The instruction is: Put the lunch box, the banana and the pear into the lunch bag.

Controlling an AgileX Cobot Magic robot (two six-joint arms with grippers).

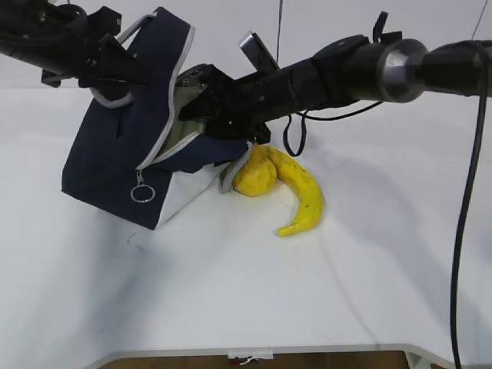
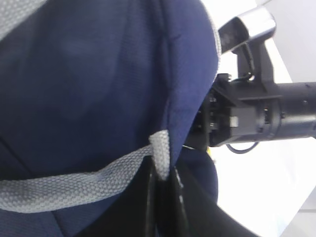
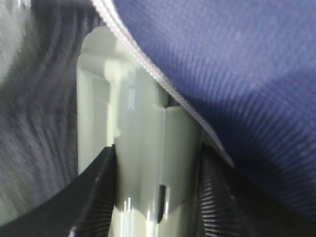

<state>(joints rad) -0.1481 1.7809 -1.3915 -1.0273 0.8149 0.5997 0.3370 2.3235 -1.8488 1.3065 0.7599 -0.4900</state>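
While the lunch bag [image 1: 123,165] sits tilted at nine o'clock on the white table [image 1: 369,292], navy with a white lower panel and a ring zipper pull [image 1: 142,194], the right gripper [image 1: 201,104] reaches into its open mouth. Just beside the bag, at three o'clock, the squat pear [image 1: 254,177] touches the long curved banana [image 1: 304,196].

From the left wrist, the left gripper [image 2: 163,197] is pressed together on a grey woven webbing handle [image 2: 84,182].

From the right wrist, ribbed pads [image 3: 101,197] pinch the lunch box [image 3: 148,163], its smooth sage-green lid under the bag's zipper edge.
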